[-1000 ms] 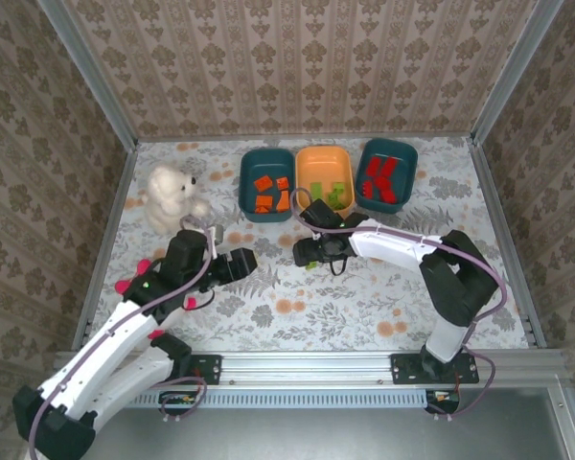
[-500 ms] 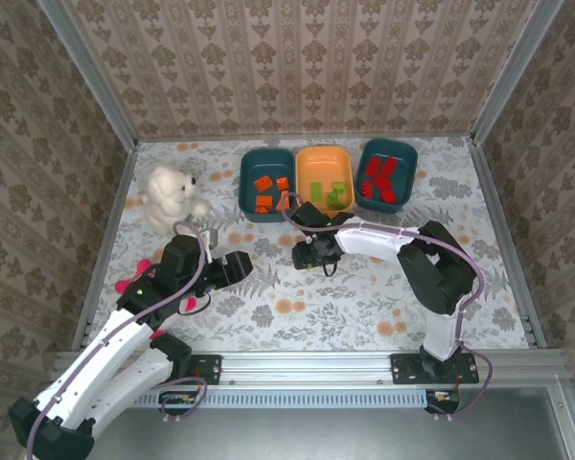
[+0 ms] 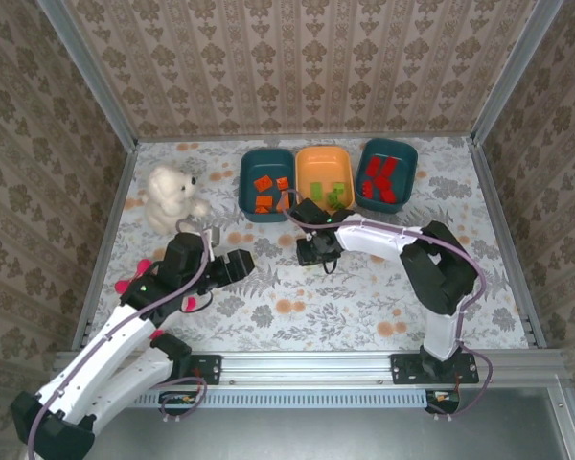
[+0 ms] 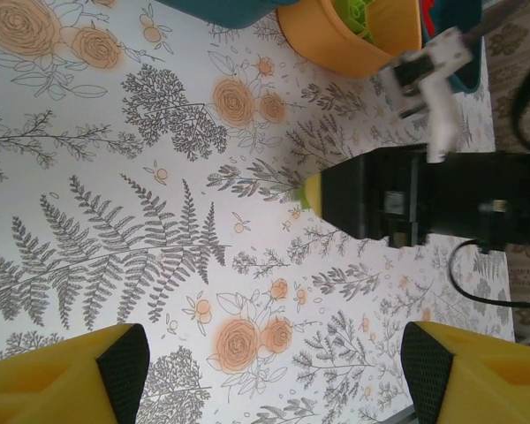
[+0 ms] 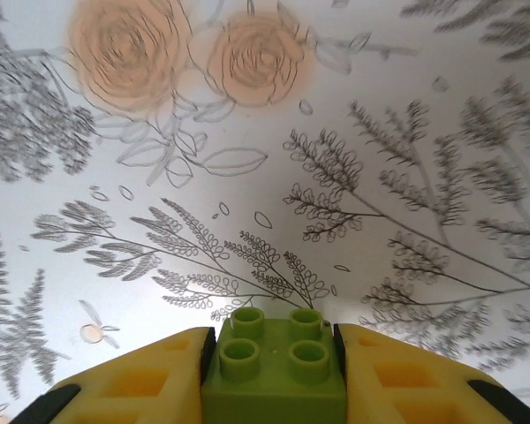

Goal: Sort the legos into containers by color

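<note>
Between the yellow fingers (image 5: 141,389) of the right end effector (image 3: 317,253) sits a light green lego (image 5: 274,375), clamped on its left and right sides. It is a two-by-two brick, roughly square from above, so no long axis stands out. Its four studs face up toward the wrist camera. The brick is over the floral surface (image 3: 364,307), just in front of the orange bin (image 3: 300,177); I cannot tell whether it touches the surface. In the left wrist view, a sliver of its green shows at the tip of the black right end effector.

Three bins stand side by side along the far edge, their long axes running away from the arms. The left teal bin (image 3: 243,187) holds orange legos (image 3: 270,185), the orange bin in the middle holds green legos (image 3: 333,195), and the right teal bin (image 3: 412,158) holds red legos (image 3: 377,179).

The left end effector (image 3: 241,264) points rightward toward the other one, well apart from it. Its fingers are spread wide with nothing between them. A white plush bear (image 3: 170,196) sits near the far-left corner.
</note>
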Controlling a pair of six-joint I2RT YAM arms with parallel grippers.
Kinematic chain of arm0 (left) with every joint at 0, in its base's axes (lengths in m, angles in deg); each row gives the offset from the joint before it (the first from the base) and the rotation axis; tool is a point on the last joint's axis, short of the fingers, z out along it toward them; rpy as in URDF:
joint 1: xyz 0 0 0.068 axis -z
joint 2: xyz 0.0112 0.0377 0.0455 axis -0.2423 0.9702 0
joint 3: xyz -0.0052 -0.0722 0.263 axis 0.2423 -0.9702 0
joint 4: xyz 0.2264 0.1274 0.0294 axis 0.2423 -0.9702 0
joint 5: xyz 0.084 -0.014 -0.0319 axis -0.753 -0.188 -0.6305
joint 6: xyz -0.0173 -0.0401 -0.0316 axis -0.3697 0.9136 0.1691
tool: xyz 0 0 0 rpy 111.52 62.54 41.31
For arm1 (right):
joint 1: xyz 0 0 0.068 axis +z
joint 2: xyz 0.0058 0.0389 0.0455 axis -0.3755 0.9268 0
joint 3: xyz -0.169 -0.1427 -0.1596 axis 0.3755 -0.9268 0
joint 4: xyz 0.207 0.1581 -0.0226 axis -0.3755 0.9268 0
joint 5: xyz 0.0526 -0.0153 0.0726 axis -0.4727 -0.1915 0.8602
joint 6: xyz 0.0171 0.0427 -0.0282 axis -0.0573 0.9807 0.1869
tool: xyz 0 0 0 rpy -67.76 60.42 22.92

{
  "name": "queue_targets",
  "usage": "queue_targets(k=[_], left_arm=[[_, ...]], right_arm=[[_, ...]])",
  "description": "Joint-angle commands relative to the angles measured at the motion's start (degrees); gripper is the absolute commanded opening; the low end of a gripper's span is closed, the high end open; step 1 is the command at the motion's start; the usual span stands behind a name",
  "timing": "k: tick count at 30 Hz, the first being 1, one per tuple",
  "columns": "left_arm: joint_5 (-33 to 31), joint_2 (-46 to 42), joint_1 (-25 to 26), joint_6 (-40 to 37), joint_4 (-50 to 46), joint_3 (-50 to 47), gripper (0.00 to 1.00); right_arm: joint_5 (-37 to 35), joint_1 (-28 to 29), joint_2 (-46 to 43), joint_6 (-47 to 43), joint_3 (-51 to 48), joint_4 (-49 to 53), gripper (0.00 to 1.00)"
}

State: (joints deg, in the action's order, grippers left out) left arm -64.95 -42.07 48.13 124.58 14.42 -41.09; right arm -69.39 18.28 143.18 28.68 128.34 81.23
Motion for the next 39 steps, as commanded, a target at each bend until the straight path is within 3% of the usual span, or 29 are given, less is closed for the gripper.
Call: queue_targets(k=[1,5,10,18,23,28,39], left_arm=[[1.4,5.4,0.4,-1.9,4.5,5.4,0.78],[3.1,13.7,-0.5,-2.8,7.8,11.7,0.81],[10.1,27.4,-4.8,-0.7,12.7,18.9,0.81],[12.9,42.1,-7.6,-0.6,15.4,31.5,0.79],[12.9,44.5,-9.2,0.0,16.1,33.6,0.79],[12.1,44.2,-9.2,0.5,16.0,33.0,0.79],[12.1,44.5,-9.6,-0.4,14.5,34.4,0.79]], right_arm=[[-2.5,-4.4,-4.5,-2.0,5.6,1.3,0.33],[-1.2,-11.5,-1.5,-3.8,13.1,1.6,0.31],[-0.4,-17.8,8.4,-5.5,27.3,2.3,0.31],[2.5,-22.4,27.2,-3.6,49.5,5.4,0.31],[1.7,-22.9,35.4,-3.2,59.1,10.1,0.32],[-0.4,-23.0,40.6,-2.1,67.2,18.0,0.4],[-1.9,-22.6,37.3,-3.2,67.7,16.9,0.61]])
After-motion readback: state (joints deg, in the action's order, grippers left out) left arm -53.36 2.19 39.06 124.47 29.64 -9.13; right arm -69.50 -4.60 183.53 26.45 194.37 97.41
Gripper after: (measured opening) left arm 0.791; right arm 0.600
